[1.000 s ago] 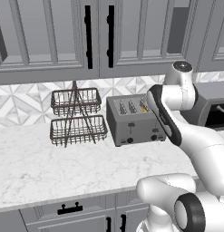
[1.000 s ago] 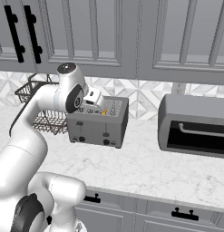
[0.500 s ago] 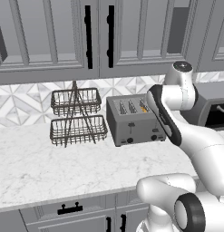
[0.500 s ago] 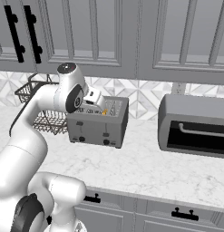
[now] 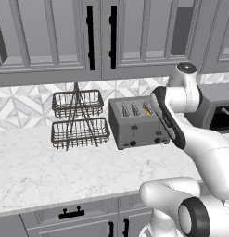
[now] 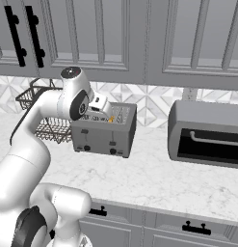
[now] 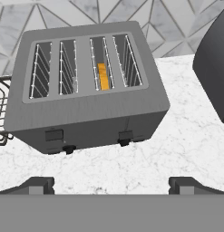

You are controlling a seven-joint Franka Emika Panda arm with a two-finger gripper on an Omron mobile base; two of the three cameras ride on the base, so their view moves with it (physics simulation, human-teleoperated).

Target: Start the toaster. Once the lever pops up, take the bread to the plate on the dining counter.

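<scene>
The toaster point(image 7: 88, 86) stands on the marble counter point(image 5: 51, 171) against the tiled back wall, with the two-tier wire basket rack point(image 5: 79, 119) just to its left and a dark grey oven-like appliance point(image 6: 207, 132) to its right. The bread point(image 7: 102, 76) sits low in the third slot from the left, only its golden top edge showing.

The toaster looks like a rigid, fairly heavy metal box that should stay put when a lever is pushed; its two slide levers point(image 7: 125, 135) on the near face are small dark tabs, so a fingertip would have to press squarely from above or it may slip off. The right-hand lever seems to serve the slots holding the bread. The slice itself is likely light, stiff and crumbly, best pinched by its flat faces near the top edge once it rises.

The gripper point(image 7: 111, 183) hovers above and in front of the toaster, jaws spread wide and holding nothing.

Nothing has shifted since the earlier frames: arm, toaster and bread sit just as they did.
</scene>
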